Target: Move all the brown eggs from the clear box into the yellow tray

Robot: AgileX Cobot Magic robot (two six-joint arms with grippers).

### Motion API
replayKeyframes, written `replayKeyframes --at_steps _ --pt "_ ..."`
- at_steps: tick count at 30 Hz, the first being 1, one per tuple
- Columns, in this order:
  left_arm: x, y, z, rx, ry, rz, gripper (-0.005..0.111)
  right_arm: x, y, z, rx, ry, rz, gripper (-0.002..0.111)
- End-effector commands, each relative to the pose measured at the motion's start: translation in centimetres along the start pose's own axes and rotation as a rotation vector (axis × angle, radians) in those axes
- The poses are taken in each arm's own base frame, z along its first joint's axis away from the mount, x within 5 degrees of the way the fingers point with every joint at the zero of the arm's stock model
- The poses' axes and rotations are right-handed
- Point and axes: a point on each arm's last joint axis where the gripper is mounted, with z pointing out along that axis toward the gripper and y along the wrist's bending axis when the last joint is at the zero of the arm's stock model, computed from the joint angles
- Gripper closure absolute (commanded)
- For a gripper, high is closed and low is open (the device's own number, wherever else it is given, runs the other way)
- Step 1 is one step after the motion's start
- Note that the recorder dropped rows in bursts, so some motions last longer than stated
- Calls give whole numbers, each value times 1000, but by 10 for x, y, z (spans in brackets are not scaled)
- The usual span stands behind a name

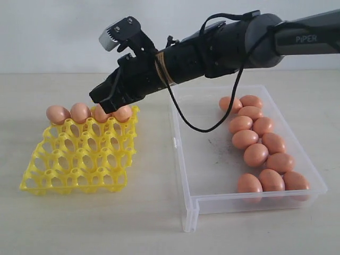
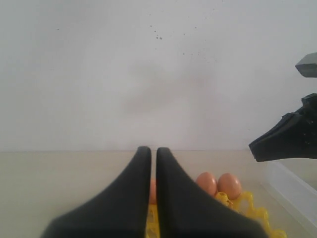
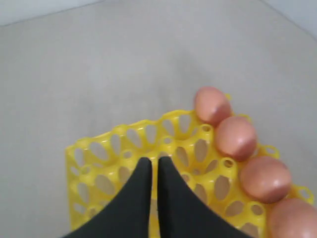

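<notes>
Exterior: right gripper [image 1: 103,101] hangs over the tray [image 1: 37,180], four seated eggs [image 1: 79,112] just beside it; the rest lie in the box [image 1: 186,175], close together.
Left wrist: left gripper [image 2: 153,151] closed, empty, idle.
Right wrist: jaws pressed together, holding nothing; likely free to fetch another.

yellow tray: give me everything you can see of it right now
The yellow tray is bright plastic, roughly square, an open lattice of cup cells with pegs between them. It lies flat on the pale table, left of the clear box in the exterior view and apart from it. Four brown eggs sit side by side along its far edge; the other cells in view are empty. The right end effector, shut and holding nothing, hangs over it; they do not touch.
</notes>
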Motion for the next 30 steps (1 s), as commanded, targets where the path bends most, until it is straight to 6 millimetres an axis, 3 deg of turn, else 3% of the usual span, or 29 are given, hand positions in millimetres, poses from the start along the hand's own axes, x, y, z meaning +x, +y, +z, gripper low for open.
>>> replayKeyframes --at_steps 1,7,13,17,25,30 --pt "-1 -4 0 45 -5 9 103 2 11 -15 -26 18 24 109" --pt "-2 -21 -3 235 -16 -5 103 30 27 -36 78 102 23 109" --pt "-5 -28 -5 319 -22 -127 103 53 52 -70 198 175 44 109" --pt "-25 -40 -5 458 -21 -140 103 65 68 -92 262 204 51 109" --pt "-53 -47 31 625 139 -148 103 80 80 -131 503 241 46 109" --pt "-45 -34 67 528 274 -154 103 93 80 -155 715 269 75 109"
